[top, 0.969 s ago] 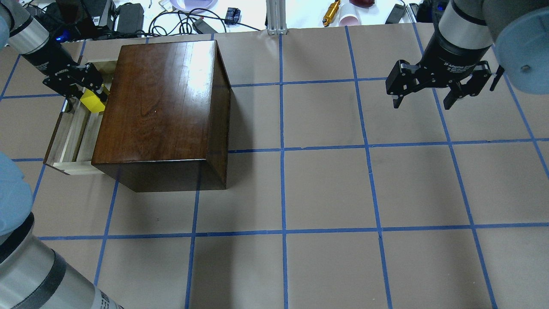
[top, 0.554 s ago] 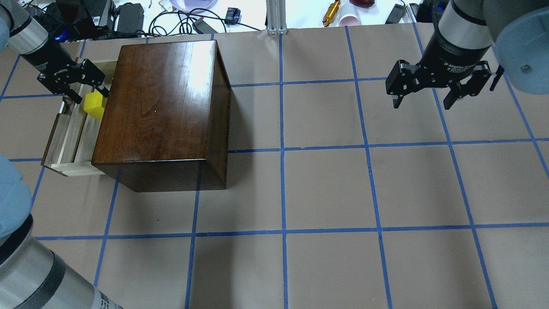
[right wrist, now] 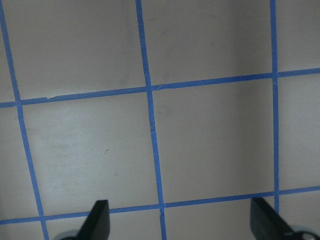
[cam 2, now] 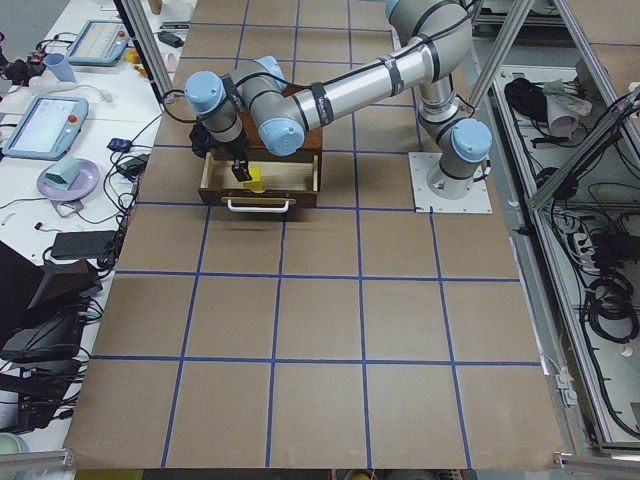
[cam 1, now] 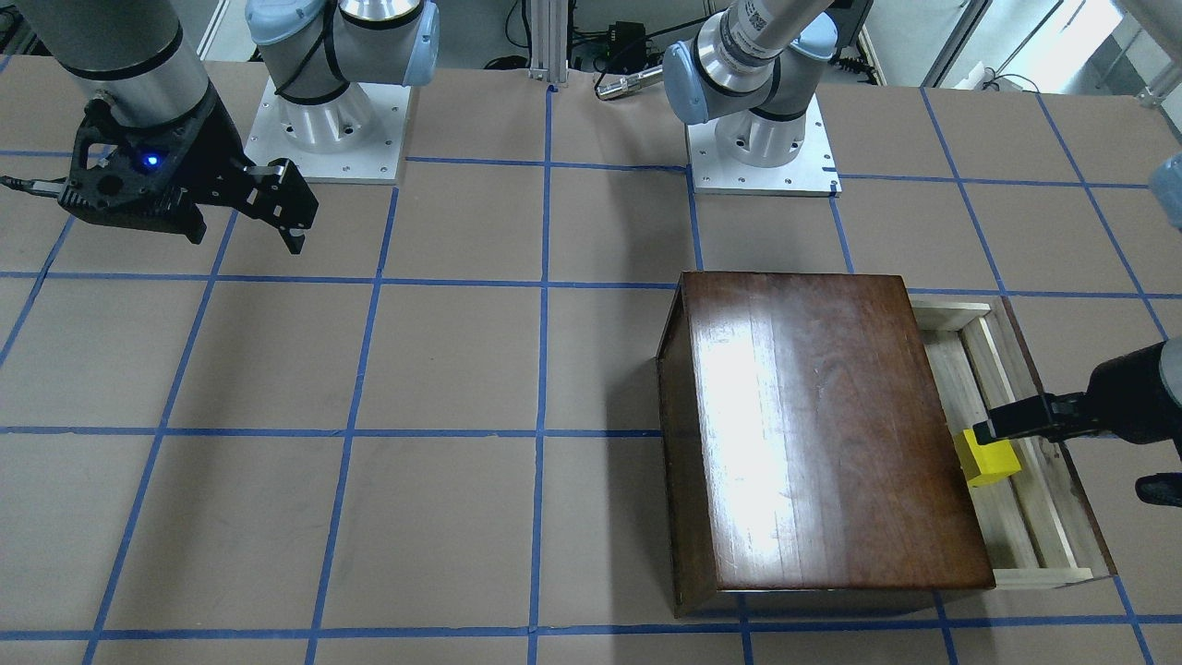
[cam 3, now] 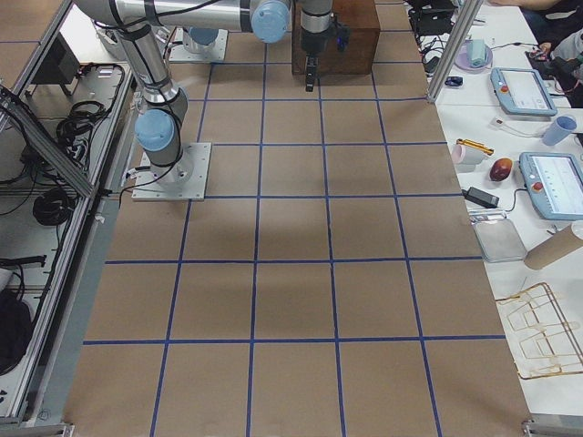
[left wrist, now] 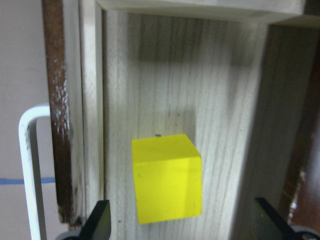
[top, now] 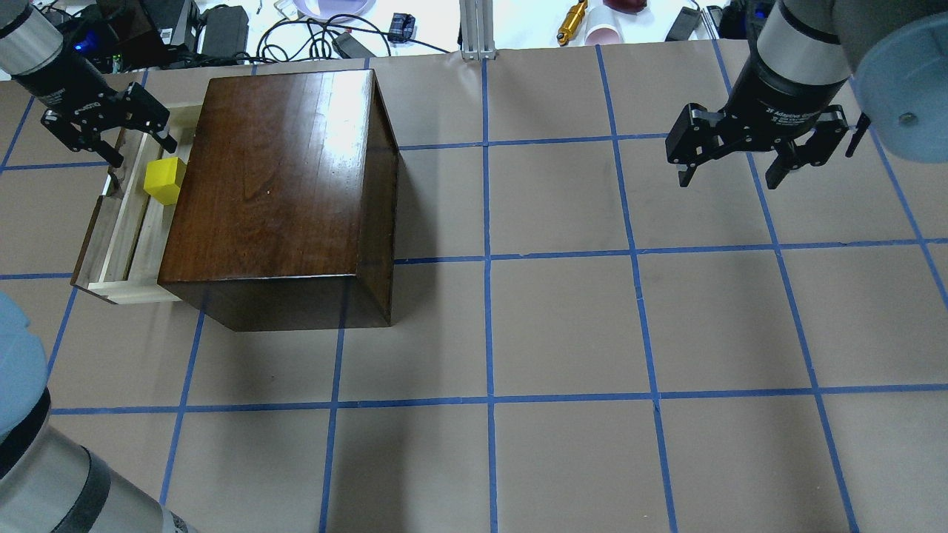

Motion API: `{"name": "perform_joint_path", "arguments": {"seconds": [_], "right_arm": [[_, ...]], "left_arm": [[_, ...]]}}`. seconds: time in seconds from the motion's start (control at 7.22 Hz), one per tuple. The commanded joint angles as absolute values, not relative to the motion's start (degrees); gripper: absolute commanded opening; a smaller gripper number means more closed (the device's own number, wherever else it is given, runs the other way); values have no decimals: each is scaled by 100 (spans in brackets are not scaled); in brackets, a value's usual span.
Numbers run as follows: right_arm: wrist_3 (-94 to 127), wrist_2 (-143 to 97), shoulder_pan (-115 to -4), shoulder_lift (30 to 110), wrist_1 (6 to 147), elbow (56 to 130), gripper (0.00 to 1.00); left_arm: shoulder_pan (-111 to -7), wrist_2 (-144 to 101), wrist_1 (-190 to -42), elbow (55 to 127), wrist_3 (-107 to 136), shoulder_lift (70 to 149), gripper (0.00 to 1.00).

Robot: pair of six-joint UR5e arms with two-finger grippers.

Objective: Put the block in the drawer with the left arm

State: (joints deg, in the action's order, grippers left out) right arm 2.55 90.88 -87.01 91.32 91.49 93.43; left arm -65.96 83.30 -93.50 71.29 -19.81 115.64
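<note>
So, cabinet (top: 274, 185) sits w/ its drawer (top: 124, 238) pulled out on robot's left side, inside exposed for reach from above. Left gripper (top: 145, 154) hangs over drawer's far end, jaws spread wide, holding nothing. Right gripper (top: 729, 181) idles well apart over the table (top: 563, 326), jaws likewise spread, out of the way. Block (top: 164, 180) rests on drawer floor, just beside cabinet; placement prob. done.

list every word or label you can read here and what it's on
"Adaptive", with more letters beside it that I cannot make out: white print on the right gripper.
White print on the left gripper: too blurred to read.
Sticker on the left arm: too small to read.
No writing shows on the block, drawer or cabinet.
</note>
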Motion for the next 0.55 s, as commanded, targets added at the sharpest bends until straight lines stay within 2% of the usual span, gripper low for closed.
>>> {"name": "perform_joint_path", "arguments": {"seconds": [0.0, 0.42], "right_arm": [[255, 9088, -8701, 9132, 9149, 9343, 100], [255, 9088, -8701, 9132, 9149, 9352, 100]], "left_arm": [[-6897, 8341, -9632, 6908, -1890, 11225, 100], [-7802, 8886, -9580, 6952, -1330, 10741, 100]]}}
